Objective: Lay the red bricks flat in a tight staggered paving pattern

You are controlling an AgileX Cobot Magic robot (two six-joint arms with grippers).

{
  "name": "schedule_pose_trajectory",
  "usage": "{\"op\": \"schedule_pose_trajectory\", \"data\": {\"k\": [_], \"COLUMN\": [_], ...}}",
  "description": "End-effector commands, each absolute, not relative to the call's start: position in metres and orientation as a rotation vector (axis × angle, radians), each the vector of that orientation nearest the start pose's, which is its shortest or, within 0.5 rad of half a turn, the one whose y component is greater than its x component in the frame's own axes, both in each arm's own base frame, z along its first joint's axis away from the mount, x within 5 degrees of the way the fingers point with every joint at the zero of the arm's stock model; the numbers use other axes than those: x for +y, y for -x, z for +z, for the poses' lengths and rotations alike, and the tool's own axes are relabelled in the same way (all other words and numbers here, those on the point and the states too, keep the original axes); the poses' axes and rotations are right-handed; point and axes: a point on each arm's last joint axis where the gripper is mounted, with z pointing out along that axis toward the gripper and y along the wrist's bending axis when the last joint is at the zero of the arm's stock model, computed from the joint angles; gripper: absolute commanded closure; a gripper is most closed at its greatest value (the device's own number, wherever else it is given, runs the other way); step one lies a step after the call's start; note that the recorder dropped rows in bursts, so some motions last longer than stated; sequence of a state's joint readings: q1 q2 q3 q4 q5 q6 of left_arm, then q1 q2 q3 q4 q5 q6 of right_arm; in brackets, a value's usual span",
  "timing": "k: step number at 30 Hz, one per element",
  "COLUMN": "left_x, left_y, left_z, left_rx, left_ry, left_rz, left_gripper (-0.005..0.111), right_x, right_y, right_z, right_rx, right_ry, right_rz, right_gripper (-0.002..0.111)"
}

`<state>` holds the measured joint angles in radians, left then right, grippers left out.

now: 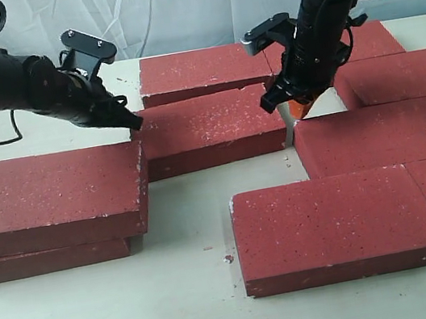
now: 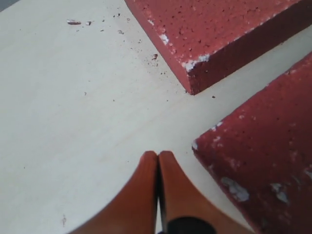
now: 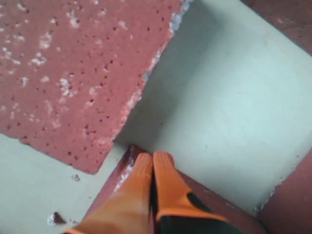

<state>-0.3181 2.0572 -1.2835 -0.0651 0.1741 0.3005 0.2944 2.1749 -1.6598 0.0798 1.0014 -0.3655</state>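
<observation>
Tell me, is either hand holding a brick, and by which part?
No. The left hand and the right hand are both shut, gripping nothing.

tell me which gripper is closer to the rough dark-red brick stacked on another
Left. The left gripper is by the stacked brick's far corner; the right gripper is just to the right of the middle brick.

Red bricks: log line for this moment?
left gripper jaws shut, empty, near middle brick | right gripper jaws shut, empty, over gap | red bricks gaps open

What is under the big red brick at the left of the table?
Another red brick lies flat under the upper brick. Only its front side shows; the rest is covered.
</observation>
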Motion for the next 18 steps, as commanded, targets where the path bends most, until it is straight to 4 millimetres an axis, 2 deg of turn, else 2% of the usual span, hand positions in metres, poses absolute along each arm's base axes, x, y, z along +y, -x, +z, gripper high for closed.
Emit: {"op": "schedule_pose_trajectory", "data": {"k": [1, 4, 6, 7, 9, 11, 12, 14, 18], "left_x": [-0.133, -0.123, -0.115, -0.116, -0.118, -0.119, -0.120, -0.121, -0.124], "left_y": [-0.412, -0.412, -0.411, -0.410, -0.410, -0.412, -0.414, -0.417, -0.416], "left_z": [0.149, 0.160, 0.169, 0.168, 0.158, 0.149, 0.148, 0.143, 0.140], "left_rx": [2.318, 2.327, 2.359, 2.379, 2.397, 2.408, 2.408, 2.425, 2.488], "left_ry": [-0.746, -0.717, -0.621, -0.605, -0.603, -0.612, -0.612, -0.595, -0.621], "left_rz": [0.002, 0.012, -0.030, -0.046, -0.056, -0.054, -0.054, -0.068, -0.077], "left_gripper": [0.107, 0.107, 0.107, 0.107, 0.107, 0.107, 0.107, 0.107, 0.107], "right_x": [0.130, 0.133, 0.142, 0.149, 0.158, 0.165, 0.169, 0.184, 0.211], "right_y": [-0.413, -0.402, -0.379, -0.362, -0.350, -0.351, -0.349, -0.346, -0.344], "right_z": [0.184, 0.195, 0.199, 0.197, 0.196, 0.193, 0.189, 0.169, 0.154], "right_rx": [2.854, 2.762, 2.632, 2.538, 2.340, 2.331, 2.336, 2.349, 2.325], "right_ry": [0.915, 0.928, 1.010, 1.139, 1.333, 1.281, 1.300, 1.408, 1.510], "right_rz": [0.092, 0.184, 0.398, 0.562, 0.712, 0.790, 0.800, 0.751, 0.684], "right_gripper": [0.109, 0.109, 0.109, 0.109, 0.109, 0.109, 0.109, 0.109, 0.109]}}
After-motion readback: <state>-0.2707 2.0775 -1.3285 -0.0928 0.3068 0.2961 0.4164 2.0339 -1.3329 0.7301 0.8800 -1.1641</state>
